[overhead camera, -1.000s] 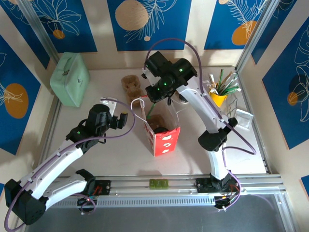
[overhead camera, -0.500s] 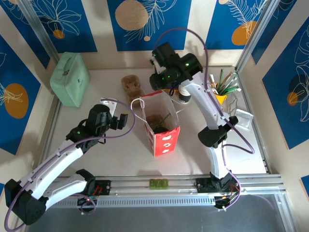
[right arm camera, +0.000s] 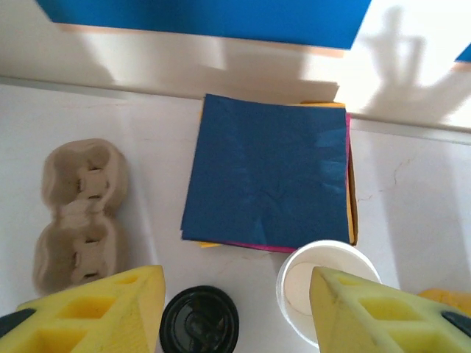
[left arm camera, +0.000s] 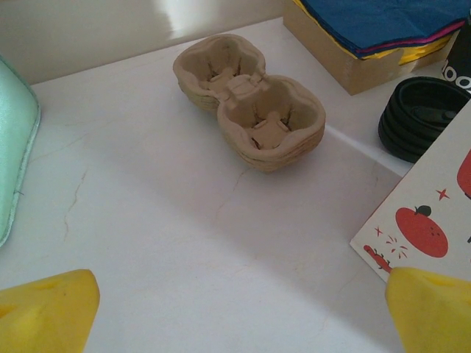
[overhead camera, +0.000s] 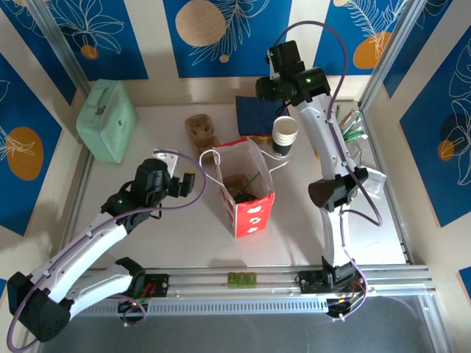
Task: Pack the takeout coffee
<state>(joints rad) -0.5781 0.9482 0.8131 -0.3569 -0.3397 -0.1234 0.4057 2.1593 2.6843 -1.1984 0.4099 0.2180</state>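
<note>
— State of the left gripper (left arm camera: 243, 305)?
— Spread wide, empty. Hovering well above the white table (left arm camera: 147, 220), facing the stacked pulp cup carriers (left arm camera: 250, 95), just beside the printed wall of the red paper bag (left arm camera: 434, 213).
— And the right gripper (right arm camera: 235, 301)?
— Parted as well, gripping nothing. Up high at the back of the table, looking down on the navy napkin stack (right arm camera: 268, 173), the black lid stack (right arm camera: 199, 320) and the open-topped stack of paper cups (right arm camera: 327, 283).
— Whereabouts of the task's thing?
— Takeout coffee (overhead camera: 246, 197) seemingly down inside the red bag: a dark round shape low against the front wall, next to something brown and a thin green stick (overhead camera: 252, 178). Too small to call for certain.
— Anything else worth noting?
— Mint-green case (overhead camera: 107, 119) at the far left, well apart from the bag.
</note>
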